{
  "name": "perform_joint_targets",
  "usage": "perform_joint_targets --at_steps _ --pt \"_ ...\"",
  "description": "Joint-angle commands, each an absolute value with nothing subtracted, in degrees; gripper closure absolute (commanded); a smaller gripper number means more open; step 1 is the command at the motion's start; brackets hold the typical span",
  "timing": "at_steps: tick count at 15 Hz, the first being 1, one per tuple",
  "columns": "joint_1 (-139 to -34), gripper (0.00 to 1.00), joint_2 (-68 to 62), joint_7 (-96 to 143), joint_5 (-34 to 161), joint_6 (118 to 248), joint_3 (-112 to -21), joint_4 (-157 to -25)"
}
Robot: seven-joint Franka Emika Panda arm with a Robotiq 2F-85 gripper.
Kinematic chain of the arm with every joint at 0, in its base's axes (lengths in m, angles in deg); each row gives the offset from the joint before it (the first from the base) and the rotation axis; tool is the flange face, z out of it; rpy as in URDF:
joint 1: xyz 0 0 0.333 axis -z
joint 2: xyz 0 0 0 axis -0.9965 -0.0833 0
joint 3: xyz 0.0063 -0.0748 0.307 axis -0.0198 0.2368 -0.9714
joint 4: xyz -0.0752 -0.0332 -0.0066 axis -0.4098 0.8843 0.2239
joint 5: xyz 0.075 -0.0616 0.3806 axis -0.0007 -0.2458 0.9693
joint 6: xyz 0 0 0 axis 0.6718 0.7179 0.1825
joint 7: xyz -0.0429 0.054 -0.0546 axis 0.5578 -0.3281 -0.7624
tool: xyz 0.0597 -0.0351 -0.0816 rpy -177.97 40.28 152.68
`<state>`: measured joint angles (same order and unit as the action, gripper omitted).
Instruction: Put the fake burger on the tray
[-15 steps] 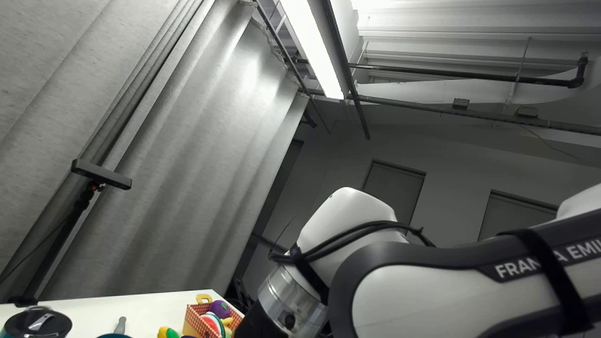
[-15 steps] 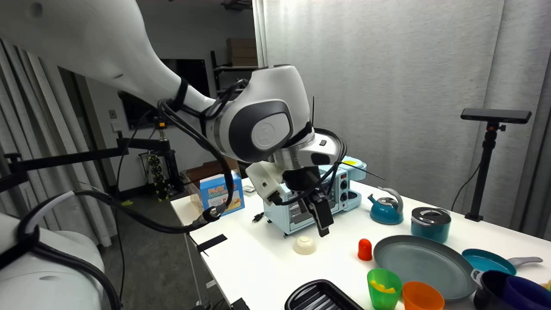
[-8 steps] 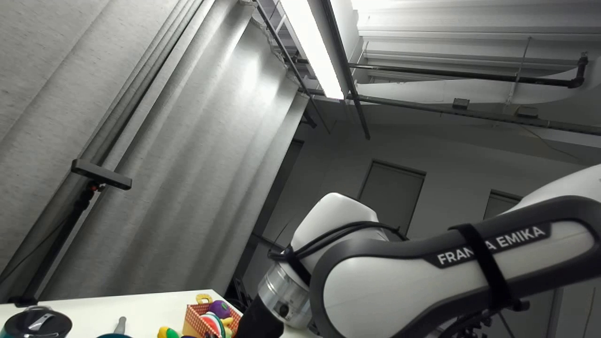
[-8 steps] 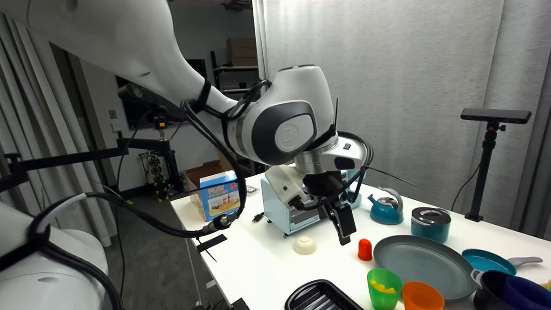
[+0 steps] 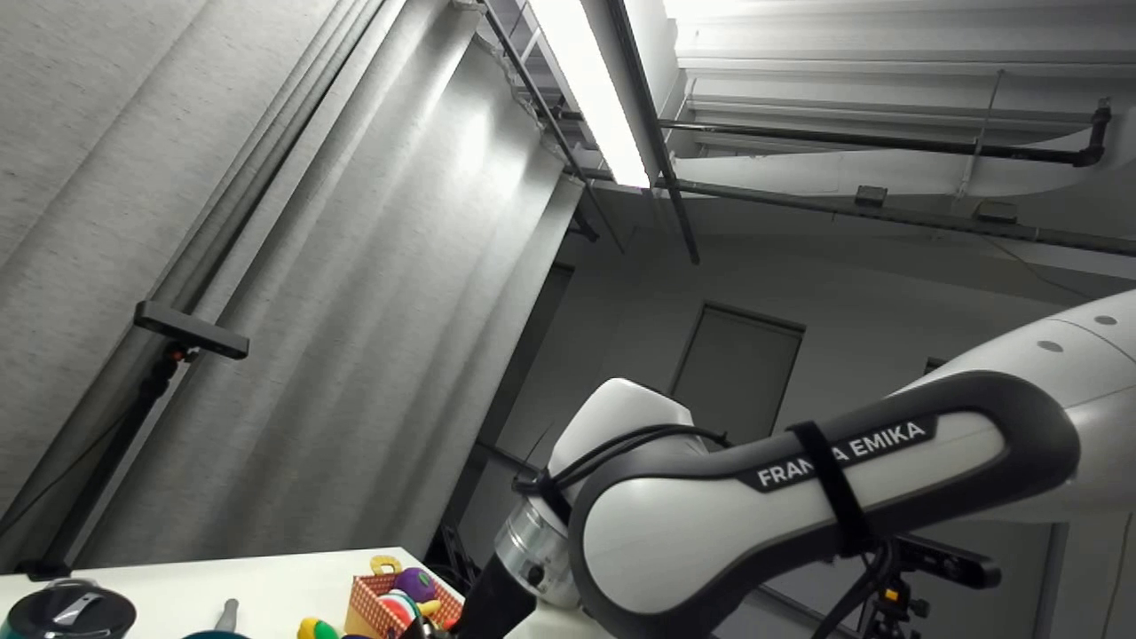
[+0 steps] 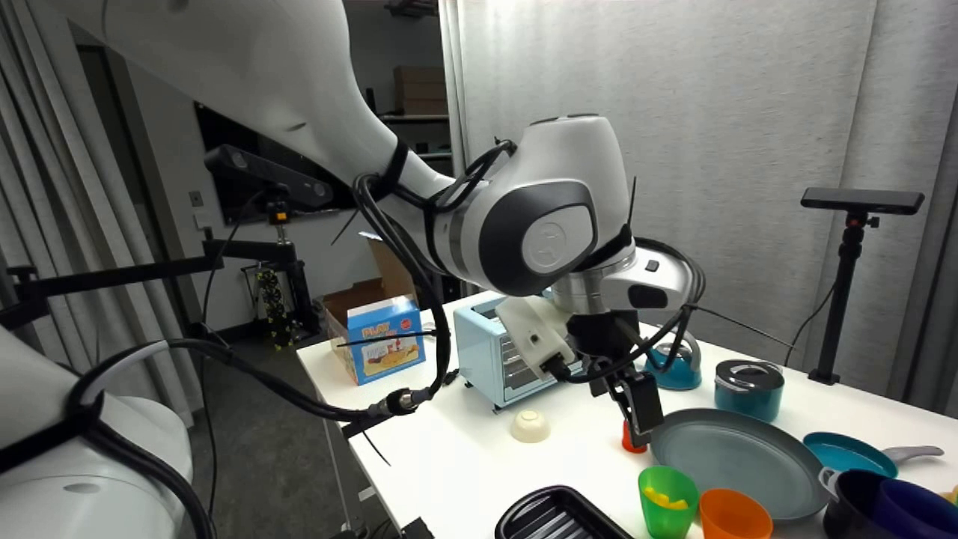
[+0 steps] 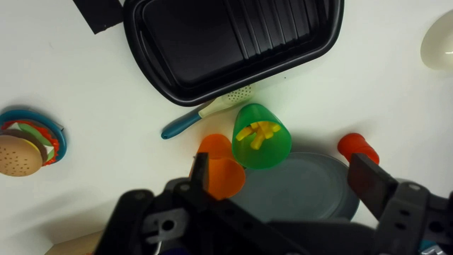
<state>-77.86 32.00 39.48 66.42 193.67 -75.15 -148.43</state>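
Note:
The fake burger (image 7: 21,152), with a seeded tan bun and colourful fillings, sits on a small blue plate (image 7: 63,143) at the left edge of the wrist view. It is out of view in both exterior views. A black ridged tray (image 7: 198,46) lies at the top of the wrist view and at the bottom of an exterior view (image 6: 557,516). A grey oval platter (image 7: 293,184) lies under my gripper (image 7: 280,161). My gripper is open and empty above the table, with its fingers wide apart. In an exterior view the gripper (image 6: 642,428) hangs near the platter's left edge.
A green cup (image 7: 262,141) with yellow pieces, an orange cup (image 7: 221,173) and a red piece (image 7: 357,147) stand near the platter. A slotted spoon (image 7: 187,122) lies by the tray. A toaster oven (image 6: 479,352), kettle (image 6: 673,368) and pot (image 6: 748,397) stand behind.
The arm and gripper have swung rightward and somewhat lower in an exterior view, from near the oven to beside the platter. The objects on the table have not moved.

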Motion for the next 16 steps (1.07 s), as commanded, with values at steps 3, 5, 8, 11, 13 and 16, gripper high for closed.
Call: perform_joint_targets --at_steps 3,5,8,11,13,16 --pt "-76.1 0.00 27.9 40.4 63.7 195.2 -72.8 -145.2" --pt "-75.7 0.00 26.9 40.3 63.5 195.2 -71.9 -144.3" --pt "-75.2 0.00 25.5 40.1 63.2 195.2 -70.4 -142.9" --pt "-74.5 0.00 24.3 39.9 62.9 195.3 -68.8 -141.7" --pt "-74.1 0.00 23.6 39.7 62.6 195.2 -67.8 -141.0" --pt "-73.5 0.00 22.7 39.4 62.3 195.2 -66.3 -140.2"
